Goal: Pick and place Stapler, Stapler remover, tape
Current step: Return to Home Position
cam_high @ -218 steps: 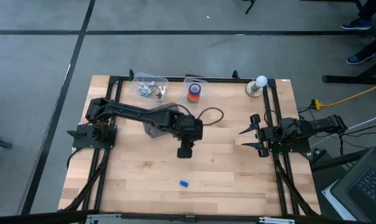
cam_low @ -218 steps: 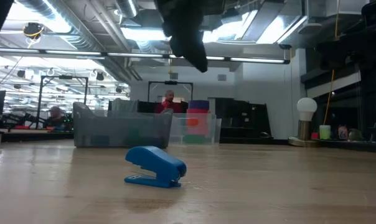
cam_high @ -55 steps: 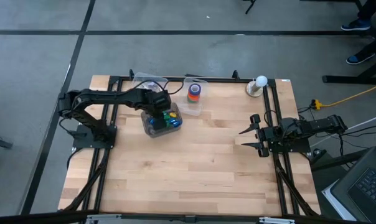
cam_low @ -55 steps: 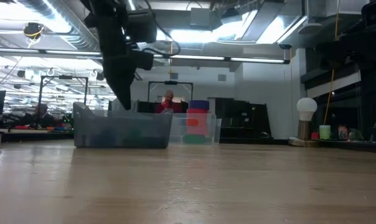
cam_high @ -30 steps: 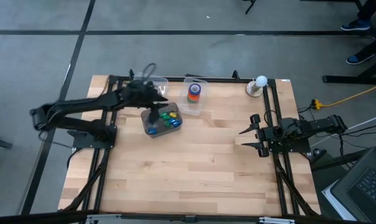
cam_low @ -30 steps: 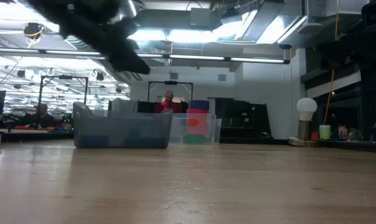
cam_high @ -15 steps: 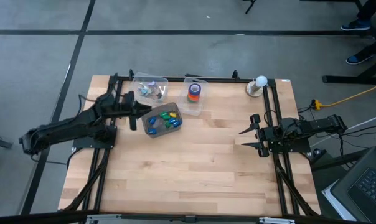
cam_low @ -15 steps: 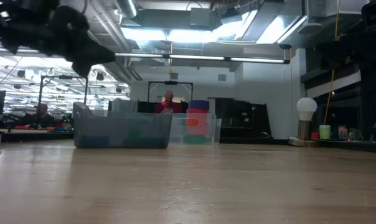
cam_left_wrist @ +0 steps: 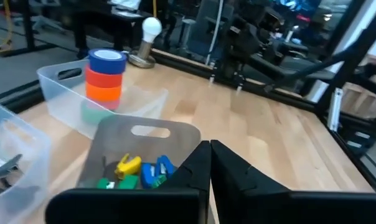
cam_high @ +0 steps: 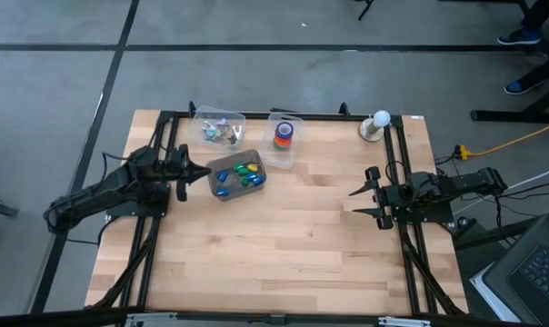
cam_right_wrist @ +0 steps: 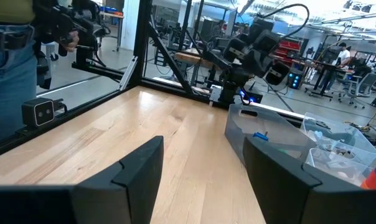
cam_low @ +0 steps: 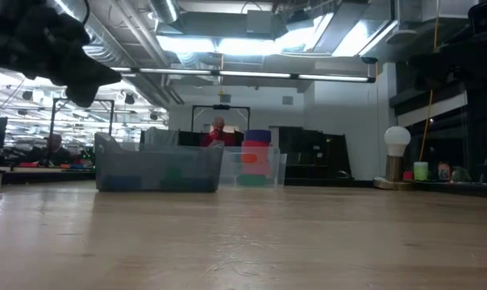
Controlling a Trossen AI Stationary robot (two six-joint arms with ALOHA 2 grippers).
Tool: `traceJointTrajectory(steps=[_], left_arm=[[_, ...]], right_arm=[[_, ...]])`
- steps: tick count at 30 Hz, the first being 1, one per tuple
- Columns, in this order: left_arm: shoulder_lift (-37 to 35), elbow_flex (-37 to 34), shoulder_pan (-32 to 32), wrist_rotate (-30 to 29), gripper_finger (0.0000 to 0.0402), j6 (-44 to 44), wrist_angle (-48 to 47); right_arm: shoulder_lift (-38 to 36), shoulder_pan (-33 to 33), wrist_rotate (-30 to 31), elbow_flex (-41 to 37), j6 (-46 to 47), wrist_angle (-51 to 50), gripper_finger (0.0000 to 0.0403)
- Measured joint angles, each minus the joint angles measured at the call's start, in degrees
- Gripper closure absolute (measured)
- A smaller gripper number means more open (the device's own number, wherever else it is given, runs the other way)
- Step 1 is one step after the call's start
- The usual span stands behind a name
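Now that the left gripper [cam_high: 194, 173] has drawn back from over the grey bin [cam_left_wrist: 113, 140] to the table's [cam_high: 284, 263] left edge, fingers pressed together and empty, the blue stapler [cam_high: 222, 179], earlier on the wood, lies in that bin. Stacked tape [cam_high: 284, 134] stands in the clear tray [cam_high: 284, 157] alongside. The right gripper [cam_high: 356, 202] waits at the right edge, fingers spread, empty; the front boards lie open

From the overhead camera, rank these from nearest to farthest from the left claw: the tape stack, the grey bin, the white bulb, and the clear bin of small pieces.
Measured from the left claw at the table's left side:
1. Grey bin, just ahead of its tips.
2. Clear bin of small pieces, at the back edge, left.
3. Tape stack, back centre.
4. White bulb, back right.
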Motion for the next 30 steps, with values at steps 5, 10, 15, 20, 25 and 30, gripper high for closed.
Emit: traceJointTrajectory(steps=[5,10,15,20,25,30], left_arm=[[-3.5,-3.5,-3.4,-2.2,0.0398,0.1,1.8],[-4.7,-5.3,-7.1,-4.4,0.04,0.2,6.1],[-4.7,-5.8,-11.3,-7.2,0.0397,-0.8,7.3],[-4.3,-8.6,-17.0,-10.8,0.04,-0.5,15.4],[-2.9,-8.6,-20.7,-13.2,0.0397,3.5,15.0],[-3.0,-8.6,-21.6,-13.2,0.04,4.2,14.9]], right_arm=[[0.0,0.0,0.0,0.0,0.0,0.0,0.0178],[0.0,0.0,0.0,0.0,0.0,0.0,0.0178],[0.0,0.0,0.0,0.0,0.0,0.0,0.0178],[0.0,0.0,0.0,0.0,0.0,0.0,0.0178],[0.0,0.0,0.0,0.0,0.0,0.0,0.0178],[0.0,0.0,0.0,0.0,0.0,0.0,0.0178]])
